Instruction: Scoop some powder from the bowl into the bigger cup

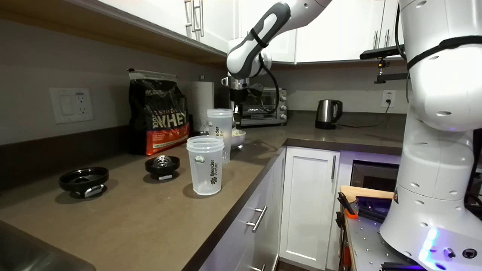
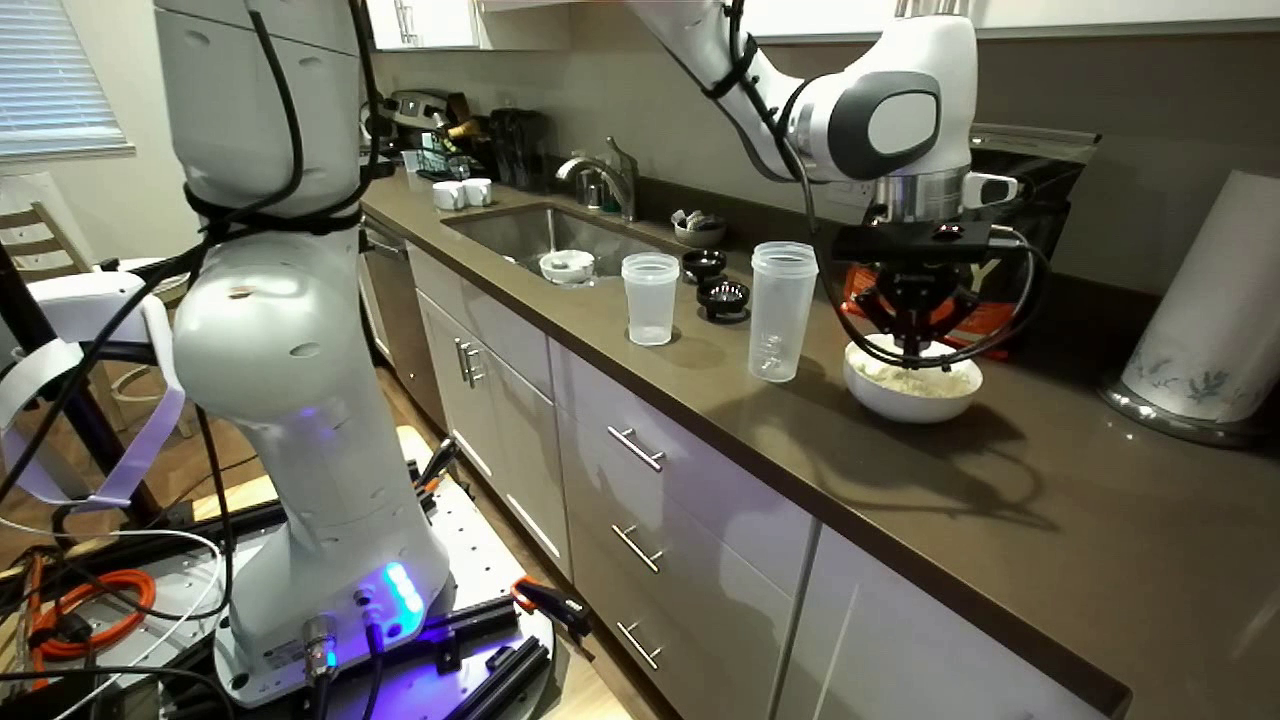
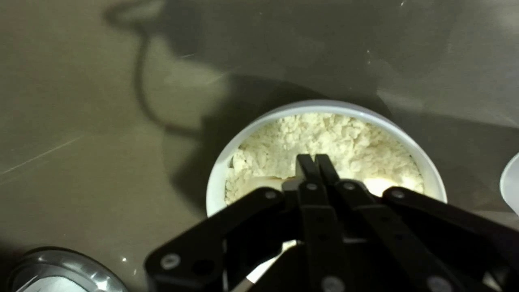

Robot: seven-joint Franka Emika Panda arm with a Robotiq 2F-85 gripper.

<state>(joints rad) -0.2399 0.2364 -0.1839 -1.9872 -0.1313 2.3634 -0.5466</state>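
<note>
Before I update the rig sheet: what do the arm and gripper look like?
Arm: glossy white, rounded links; dark grey panels near the wrist; black straps and black cables; blue-white light strip on the base. A silver collar sits above the gripper, which is black, with jointed bars, silver screw heads and two slim fingers.

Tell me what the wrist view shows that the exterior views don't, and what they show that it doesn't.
Only the wrist view: a smooth pale patch in the powder, too unclear to name.

Only the exterior views: the whey bag, shorter Blender Bottle cup and two black lids in both; an electric kettle in an exterior view.

Shared: the gripper, white bowl, powder and paper towel holder. A pale rim at the wrist view's right edge is probably the taller Blender Bottle cup.
</note>
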